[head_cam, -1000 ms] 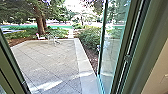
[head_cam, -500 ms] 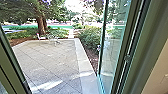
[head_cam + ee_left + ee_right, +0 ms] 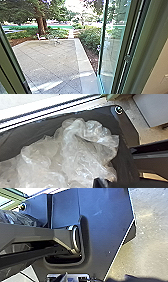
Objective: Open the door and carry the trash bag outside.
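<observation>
1. The left gripper (image 3: 100, 183) was at the translucent trash bag (image 3: 80, 161); whether it gripped the plastic, I could not tell.
2. The bag lay over the robot's dark plate (image 3: 125, 127).
3. The glass door (image 3: 112, 52) stood open: apparently done.
4. Carrying the bag onto the paved patio (image 3: 52, 57) seemingly remained.

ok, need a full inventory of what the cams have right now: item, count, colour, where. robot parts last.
trash bag: one, clear whitish, bunched up over the robot's dark plate
glass door: one leaf, greenish, standing open at head view's right
door framing: both sides of the opening, dark green
paving: grey, outside the doorway
border strip: one, pale, along the paving's right edge
outdoor furniture: count unclear, pale, paving's far edge
tree trunks: brown, beyond the paving
shrubs: green, right of the strip
floor: speckled tan-grey, beside the robot
dark plate: robot's
jointed bar: dark, robot's
</observation>
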### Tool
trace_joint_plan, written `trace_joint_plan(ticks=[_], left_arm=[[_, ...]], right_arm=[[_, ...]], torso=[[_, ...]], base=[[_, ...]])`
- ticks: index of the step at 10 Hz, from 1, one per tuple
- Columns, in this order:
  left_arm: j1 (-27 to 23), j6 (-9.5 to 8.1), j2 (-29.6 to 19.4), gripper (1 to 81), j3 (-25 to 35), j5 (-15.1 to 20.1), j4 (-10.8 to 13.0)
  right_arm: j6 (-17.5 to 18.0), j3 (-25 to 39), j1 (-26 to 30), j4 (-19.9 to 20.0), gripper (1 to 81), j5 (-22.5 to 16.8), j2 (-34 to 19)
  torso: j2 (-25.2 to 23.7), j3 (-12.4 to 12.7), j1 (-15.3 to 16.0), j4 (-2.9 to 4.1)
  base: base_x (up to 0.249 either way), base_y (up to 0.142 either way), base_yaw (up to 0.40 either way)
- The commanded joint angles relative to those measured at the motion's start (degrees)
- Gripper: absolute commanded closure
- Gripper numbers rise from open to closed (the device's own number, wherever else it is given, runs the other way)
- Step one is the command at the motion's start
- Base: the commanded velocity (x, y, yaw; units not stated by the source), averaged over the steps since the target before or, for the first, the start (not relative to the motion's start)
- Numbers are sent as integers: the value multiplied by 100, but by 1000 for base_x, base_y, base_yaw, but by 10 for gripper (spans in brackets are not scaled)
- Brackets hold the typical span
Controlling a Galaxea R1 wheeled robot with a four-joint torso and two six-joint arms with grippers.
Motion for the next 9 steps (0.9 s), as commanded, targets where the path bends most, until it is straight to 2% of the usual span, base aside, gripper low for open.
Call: trace_joint_plan(ticks=[1,5,6,8,9], left_arm=[[-269,20,24,811,23,288,57],[-286,20,15,811,32,288,49],[-278,20,15,811,23,288,49],[-278,20,7,811,23,288,40],[-286,20,7,811,23,288,40]], right_arm=[[-22,39,221,-30,10,-251,-4],[-22,21,229,-39,10,-251,-4],[-22,21,229,-39,10,-251,-4],[-22,12,229,-39,10,-251,-4],[-22,12,221,-39,10,-242,-4]], torso=[[2,0,2,0],[-4,2,-4,0],[-4,5,-6,476],[-4,5,-4,630],[-4,5,-4,751]], base=[[78,0,0],[79,0,0],[79,0,0],[79,0,0],[79,0,0]])
